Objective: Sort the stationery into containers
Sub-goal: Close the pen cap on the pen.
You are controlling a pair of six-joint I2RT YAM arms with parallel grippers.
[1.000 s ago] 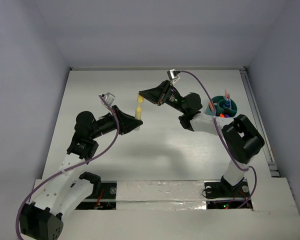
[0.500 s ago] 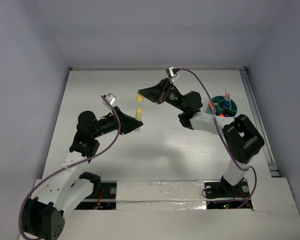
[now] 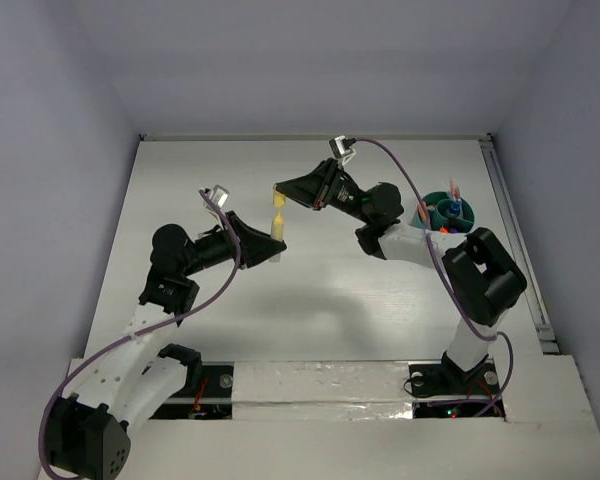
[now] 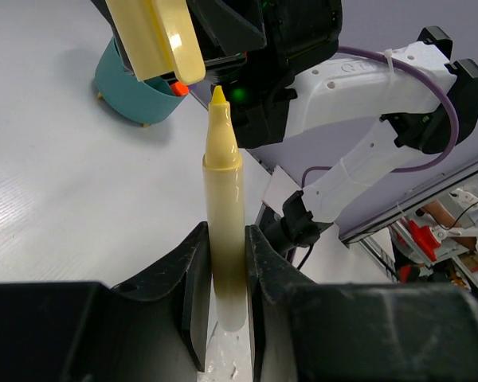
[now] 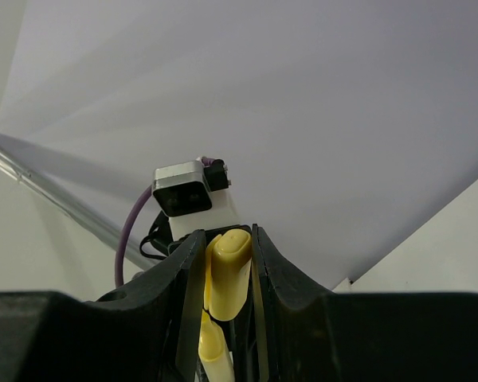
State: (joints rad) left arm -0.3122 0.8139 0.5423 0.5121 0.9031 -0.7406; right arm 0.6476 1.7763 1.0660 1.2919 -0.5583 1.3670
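The yellow marker [image 4: 222,191] stands upright in the air over the middle of the white table [image 3: 310,300], with its bare tip pointing up. The left gripper [image 4: 223,247] has its fingers closed tight on the lower barrel. Just above the tip is the yellow cap [image 4: 153,38], pinched between the fingers of the right gripper [image 5: 225,243]; I cannot tell if cap and tip touch. The teal organiser [image 3: 444,214] stands well apart at the right side of the table, with some pens inside.
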